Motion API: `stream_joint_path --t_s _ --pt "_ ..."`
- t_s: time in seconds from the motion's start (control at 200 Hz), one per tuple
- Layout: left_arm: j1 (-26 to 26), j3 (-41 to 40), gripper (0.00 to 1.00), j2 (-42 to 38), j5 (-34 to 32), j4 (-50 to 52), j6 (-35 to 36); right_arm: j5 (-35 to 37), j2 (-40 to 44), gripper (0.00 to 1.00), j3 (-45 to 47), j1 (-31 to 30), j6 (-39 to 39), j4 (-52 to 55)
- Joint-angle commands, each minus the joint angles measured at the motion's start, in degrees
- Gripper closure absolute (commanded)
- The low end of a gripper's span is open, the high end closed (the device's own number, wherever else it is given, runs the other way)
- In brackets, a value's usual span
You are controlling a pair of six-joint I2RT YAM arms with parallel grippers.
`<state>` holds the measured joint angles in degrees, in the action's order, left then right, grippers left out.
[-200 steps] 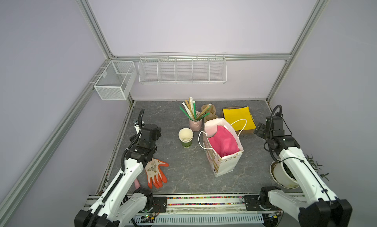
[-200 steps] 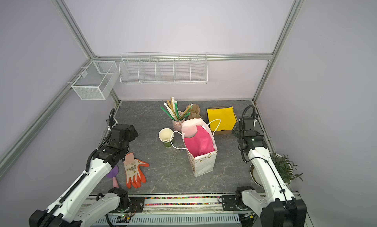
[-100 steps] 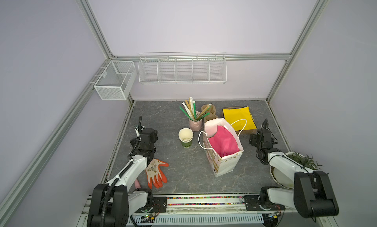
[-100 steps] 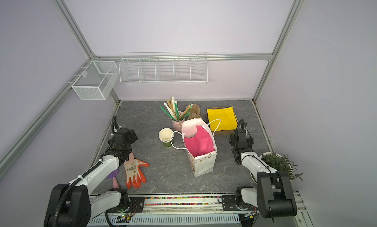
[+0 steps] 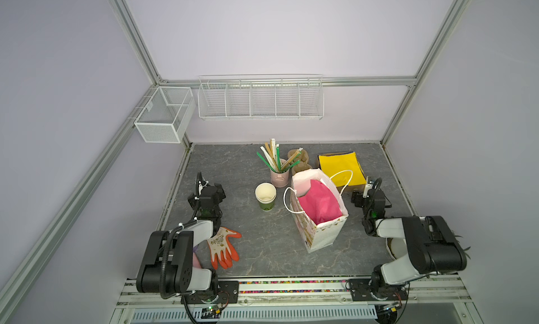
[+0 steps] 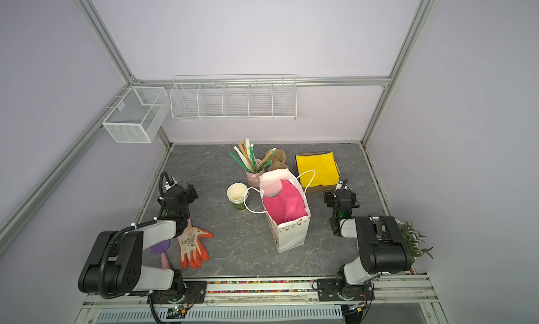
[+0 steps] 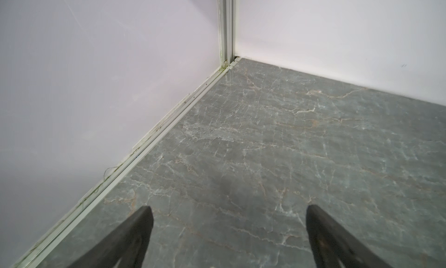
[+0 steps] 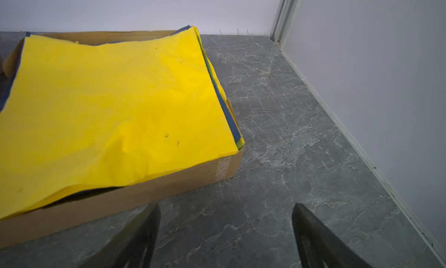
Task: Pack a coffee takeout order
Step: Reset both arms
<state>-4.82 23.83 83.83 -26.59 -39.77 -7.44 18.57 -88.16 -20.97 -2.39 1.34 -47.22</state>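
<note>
White paper printed with pastel figures is forming the gift bag [image 5: 320, 235], which is standing upright and open-mouthed on the grey marbled desk [image 5: 262, 255], between the two arms and nearer the right one. The pink paper sheet [image 5: 319, 203] is filling its mouth, and its white cord handles are drooping over both sides. The right end effector [image 8: 226, 206] is sitting low over the desk near the bag's right side without touching it, jaws spread wide and gripping nothing. It is pointing away from the bag toward the far right corner, past a cardboard box [image 8: 169, 182] topped with yellow paper [image 8: 115, 98]. The left end effector [image 7: 228, 208] is sitting well apart from the bag on the left of the desk, likewise released and empty, and is facing bare desk and the far left corner. The brown pulp cup carrier [image 5: 300, 159] is lying behind the bag, partly hidden by the bag's rim. A green paper cup [image 5: 265, 195] is standing between the left end effector and the bag, just beside one handle, with a pink bucket [image 5: 278, 179] of stir sticks just behind it. An orange-and-white glove [image 5: 223, 246] is lying beside the left arm, a purple trowel [image 6: 162, 248] is showing partly under that arm in a top view, and a potted plant [image 6: 411, 241] is sitting by the right arm
</note>
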Motion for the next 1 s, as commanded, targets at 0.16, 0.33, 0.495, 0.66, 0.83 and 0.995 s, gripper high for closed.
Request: stream_joint_path --t_s 0.16,0.33,0.495,0.66,0.83,0.995 --pt "0.6 -2.3 0.02 5.8 4.4 -15.6 4.7 -0.9 0.2 0.12 0.6 0.1 -1.4 -6.3" --pt "0.3 -0.9 0.02 3.7 3.5 -8.8 3.6 -0.8 0.4 0.12 0.6 0.1 -1.4 -5.9" --pt "0.2 -1.5 0.02 4.4 3.7 -11.3 4.1 -0.7 0.3 0.12 0.5 0.1 -1.3 -5.8" --pt "0.2 -2.0 0.01 5.1 3.7 -13.3 4.3 -0.7 0.4 0.12 0.5 0.1 -1.4 -5.7" --pt "0.2 -2.1 0.02 5.2 3.7 -14.1 4.4 -0.7 0.3 0.12 0.4 0.1 -1.3 -5.7" --pt "0.2 -2.2 0.02 5.2 3.7 -14.1 4.4 -0.8 0.1 0.12 0.0 0.2 -1.3 -5.3"
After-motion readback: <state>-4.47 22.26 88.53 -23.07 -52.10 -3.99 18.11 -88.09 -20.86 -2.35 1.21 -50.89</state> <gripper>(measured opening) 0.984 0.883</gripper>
